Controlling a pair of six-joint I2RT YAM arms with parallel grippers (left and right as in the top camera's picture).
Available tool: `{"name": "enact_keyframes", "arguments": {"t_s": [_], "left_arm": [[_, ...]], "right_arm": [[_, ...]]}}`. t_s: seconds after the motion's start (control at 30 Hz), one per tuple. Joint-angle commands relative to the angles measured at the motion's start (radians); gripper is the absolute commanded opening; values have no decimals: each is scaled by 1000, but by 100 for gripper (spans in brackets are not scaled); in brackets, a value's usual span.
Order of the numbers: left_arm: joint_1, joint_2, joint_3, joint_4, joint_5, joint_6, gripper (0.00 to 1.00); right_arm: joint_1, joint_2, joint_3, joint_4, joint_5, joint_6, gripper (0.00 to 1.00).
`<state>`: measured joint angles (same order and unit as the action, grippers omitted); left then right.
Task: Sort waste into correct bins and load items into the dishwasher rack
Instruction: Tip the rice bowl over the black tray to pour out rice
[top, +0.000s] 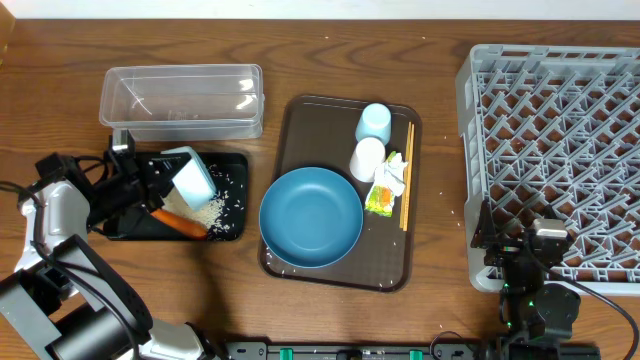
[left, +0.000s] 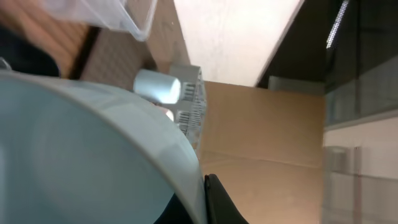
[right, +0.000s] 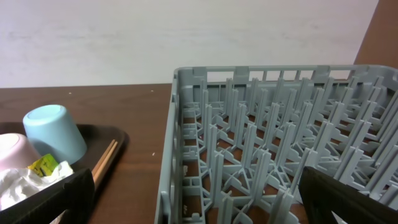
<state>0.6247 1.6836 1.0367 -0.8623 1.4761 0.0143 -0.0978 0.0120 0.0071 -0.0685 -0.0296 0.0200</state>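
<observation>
Left pincer (top: 163, 186) gripped the tilted bowl (top: 193, 178) at its rim, judged rigid, slick, breakable; right pincer (top: 520, 245) stood open.

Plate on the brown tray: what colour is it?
The plate is plain blue, clearest in the overhead view.

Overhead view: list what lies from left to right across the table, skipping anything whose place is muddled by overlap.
Black tray → blue plate → chopsticks → dish rack.
</observation>
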Motion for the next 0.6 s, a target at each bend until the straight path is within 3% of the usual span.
{"name": "enact_keyframes", "arguments": {"t_s": [0.0, 0.1, 0.37, 0.5, 0.57], "left_arm": [[-3, -5, -1, -14, -68, -6, 6], [-12, -6, -1, -82, 99, 122, 6], [-15, -5, -1, -62, 65, 159, 6], [-18, -5, -1, -69, -44, 26, 6], [-27, -5, -1, -68, -88, 18, 6]], "right_arm": [[-6, -5, -2, -3, -1, -10, 99], [-6, -5, -2, -3, -1, -10, 99], [-6, -5, -2, -3, -1, -10, 99], [-6, -5, -2, -3, -1, -10, 99], [-6, -5, -2, -3, -1, -10, 99]]}}
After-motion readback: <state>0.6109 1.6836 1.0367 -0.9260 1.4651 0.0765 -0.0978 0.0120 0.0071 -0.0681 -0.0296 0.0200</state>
